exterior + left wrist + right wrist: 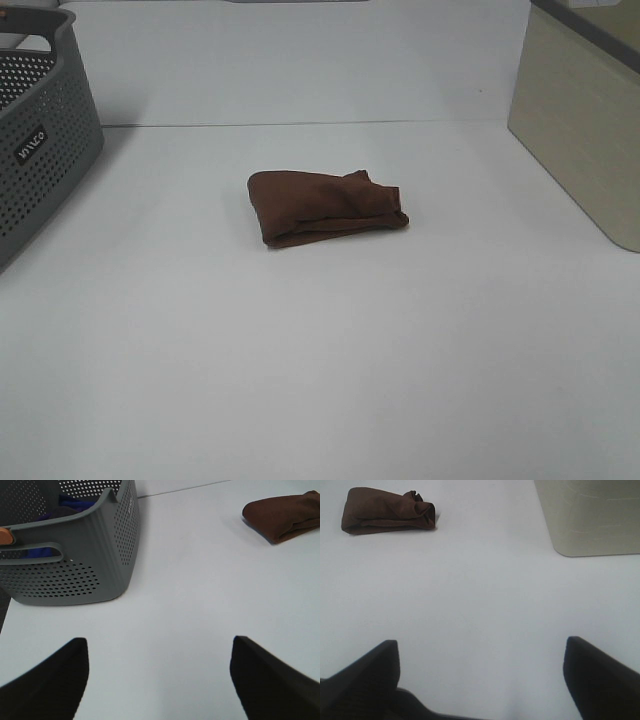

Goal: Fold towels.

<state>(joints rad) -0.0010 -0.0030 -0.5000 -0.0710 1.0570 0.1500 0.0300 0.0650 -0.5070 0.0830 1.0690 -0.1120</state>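
A dark reddish-brown towel [325,206] lies bunched in a loosely folded lump near the middle of the white table. The same towel [285,516] shows far off in the left wrist view, and the towel [387,511] also shows far off in the right wrist view. My left gripper [157,677] is open over bare table with nothing between its fingers. Over bare table as well, my right gripper [480,677] stands open and holds nothing. Neither arm appears in the exterior high view.
A grey perforated basket [40,150] stands at the table's left edge; in the left wrist view the basket [75,555] holds blue cloth. A beige box [585,120] sits at the right edge, and the box [590,515] is ahead of my right gripper.
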